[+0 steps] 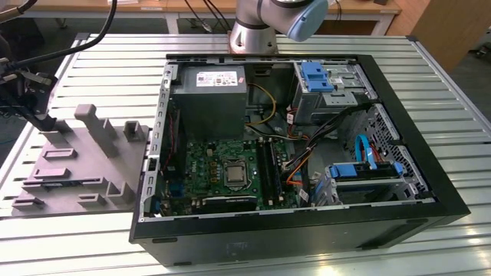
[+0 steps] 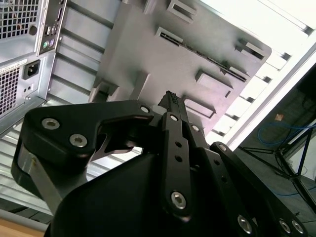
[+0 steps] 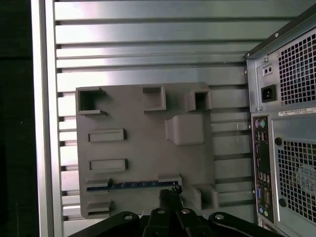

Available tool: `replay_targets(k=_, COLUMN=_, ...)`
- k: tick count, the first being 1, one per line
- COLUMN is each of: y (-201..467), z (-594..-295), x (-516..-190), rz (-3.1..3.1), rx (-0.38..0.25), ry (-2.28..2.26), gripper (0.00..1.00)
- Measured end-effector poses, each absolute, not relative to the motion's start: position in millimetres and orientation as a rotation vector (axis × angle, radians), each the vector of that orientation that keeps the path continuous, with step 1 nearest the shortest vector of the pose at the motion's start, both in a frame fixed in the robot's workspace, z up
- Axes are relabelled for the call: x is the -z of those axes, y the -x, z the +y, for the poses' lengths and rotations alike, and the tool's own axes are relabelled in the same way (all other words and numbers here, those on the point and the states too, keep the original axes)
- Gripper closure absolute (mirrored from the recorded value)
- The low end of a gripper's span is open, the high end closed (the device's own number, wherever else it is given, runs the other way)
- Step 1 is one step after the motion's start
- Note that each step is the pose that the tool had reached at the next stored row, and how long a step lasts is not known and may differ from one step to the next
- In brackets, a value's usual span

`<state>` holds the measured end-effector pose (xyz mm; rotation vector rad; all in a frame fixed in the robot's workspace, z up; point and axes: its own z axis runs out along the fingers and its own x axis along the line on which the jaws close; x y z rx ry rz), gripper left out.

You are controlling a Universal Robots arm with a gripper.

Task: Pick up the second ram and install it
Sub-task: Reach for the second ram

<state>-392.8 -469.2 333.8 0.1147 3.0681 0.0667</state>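
I see my gripper [image 3: 170, 194] with its fingers pressed together, empty, close by one end of the ram [image 3: 143, 183]. The ram lies in a slot of the grey tray [image 3: 143, 143], at nine o'clock from the computer case [image 1: 307, 233] in the exterior view.

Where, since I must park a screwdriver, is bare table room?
Bare slats of the table lie to the exterior view's right of the case, and on the near and far sides of the fixture at its left. Crowded: inside the case, and the fixture, where the gripper hangs near the ram.
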Motion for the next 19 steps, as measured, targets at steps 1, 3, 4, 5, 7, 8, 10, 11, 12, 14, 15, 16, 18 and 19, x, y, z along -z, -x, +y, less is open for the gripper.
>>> replay_targets(k=1, y=393.3, z=-469.3, x=-332.6, rz=3.068, rx=-0.066, ry=-0.115, gripper=0.89)
replay_targets(k=3, y=394.7, z=-469.3, x=-329.7, rz=3.069, rx=-0.065, ry=-0.115, gripper=0.89)
replay_targets(k=4, y=395.4, z=-469.3, x=-328.3, rz=3.07, rx=-0.064, ry=-0.115, gripper=0.89)
replay_targets(k=5, y=396.1, z=-469.3, x=-327.0, rz=3.07, rx=-0.064, ry=-0.115, gripper=0.89)
replay_targets(k=7, y=397.5, z=-469.4, x=-324.8, rz=3.071, rx=-0.063, ry=-0.115, gripper=0.89)
replay_targets(k=8, y=398.3, z=-469.4, x=-323.9, rz=3.071, rx=-0.062, ry=-0.115, gripper=0.89)
replay_targets(k=10, y=399.8, z=-469.4, x=-322.1, rz=3.071, rx=-0.062, ry=-0.115, gripper=0.89)
replay_targets(k=11, y=400.5, z=-469.4, x=-321.3, rz=3.071, rx=-0.062, ry=-0.115, gripper=0.89)
replay_targets(k=12, y=401.3, z=-469.4, x=-320.4, rz=3.071, rx=-0.062, ry=-0.115, gripper=0.89)
replay_targets(k=14, y=402.9, z=-469.5, x=-318.5, rz=3.071, rx=-0.062, ry=-0.115, gripper=0.89)
replay_targets(k=15, y=403.6, z=-469.5, x=-317.5, rz=3.072, rx=-0.062, ry=-0.115, gripper=0.89)
replay_targets(k=16, y=404.3, z=-469.5, x=-316.4, rz=3.072, rx=-0.061, ry=-0.115, gripper=0.89)
replay_targets(k=18, y=405.9, z=-469.5, x=-314.1, rz=3.072, rx=-0.061, ry=-0.115, gripper=0.89)
replay_targets(k=19, y=406.7, z=-469.5, x=-312.7, rz=3.072, rx=-0.061, ry=-0.115, gripper=0.89)
